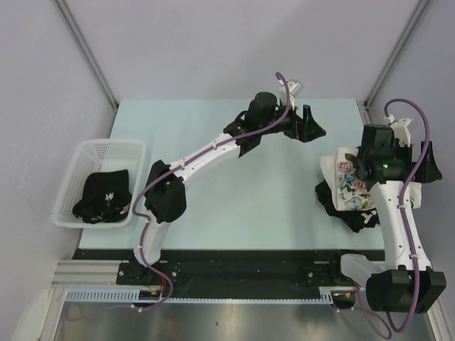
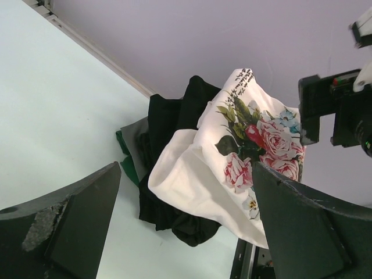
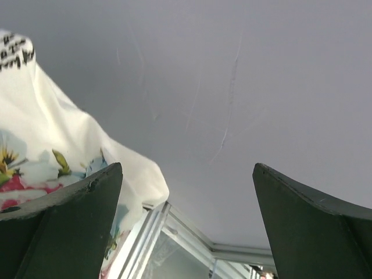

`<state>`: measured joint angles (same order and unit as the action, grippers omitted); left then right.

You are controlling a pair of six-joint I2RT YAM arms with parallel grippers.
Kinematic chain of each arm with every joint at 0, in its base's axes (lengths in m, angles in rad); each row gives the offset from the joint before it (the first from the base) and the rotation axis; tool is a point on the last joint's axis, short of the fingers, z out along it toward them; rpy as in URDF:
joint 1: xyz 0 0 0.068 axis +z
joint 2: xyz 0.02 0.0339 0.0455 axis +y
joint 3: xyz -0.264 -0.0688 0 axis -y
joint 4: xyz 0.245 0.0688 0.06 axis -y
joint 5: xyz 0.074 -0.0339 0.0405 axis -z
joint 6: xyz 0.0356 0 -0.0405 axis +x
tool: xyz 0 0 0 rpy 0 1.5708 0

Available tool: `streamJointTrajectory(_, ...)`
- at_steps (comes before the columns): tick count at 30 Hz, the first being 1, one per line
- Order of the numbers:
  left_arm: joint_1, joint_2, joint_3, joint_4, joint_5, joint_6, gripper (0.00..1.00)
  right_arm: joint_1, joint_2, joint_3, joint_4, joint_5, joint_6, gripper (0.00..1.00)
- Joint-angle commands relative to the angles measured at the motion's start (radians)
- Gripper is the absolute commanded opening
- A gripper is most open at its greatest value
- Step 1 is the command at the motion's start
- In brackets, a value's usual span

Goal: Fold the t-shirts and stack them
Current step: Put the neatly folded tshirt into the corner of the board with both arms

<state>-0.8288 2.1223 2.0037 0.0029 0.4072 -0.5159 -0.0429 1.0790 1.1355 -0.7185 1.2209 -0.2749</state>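
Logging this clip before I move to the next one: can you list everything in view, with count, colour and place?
cream t-shirt: one, cream-white with rose print, on top of the pile at the table's right side
black t-shirts: number unclear, black, one with white print, crumpled under the cream one
basket t-shirt: at least one, black with white print, bunched in the basket
green-grey cloth: edges only, at the bottom of the pile
basket: one, white mesh, at the table's left edge
table: one, pale mint
left gripper: open, empty, over the far middle of the table
right gripper: open, empty, over the pile
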Motion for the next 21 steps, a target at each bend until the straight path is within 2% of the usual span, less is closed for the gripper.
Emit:
streamJointTrajectory(1, 0.005, -0.062, -0.011, 0.055, 0.03, -0.009, 1.0, 0.011, -0.031, 0.03, -0.171, -0.034, 0.112, 1.0)
streamJointTrajectory(7, 0.007, -0.064, -0.02, 0.071, 0.038, -0.026, 1.0, 0.009, -0.027, 0.029, -0.255, -0.037, 0.157, 1.0)
streamJointTrajectory(21, 0.014, -0.074, -0.031, 0.094, 0.05, -0.049, 1.0, -0.003, -0.022, -0.146, -0.308, -0.104, 0.23, 1.0)
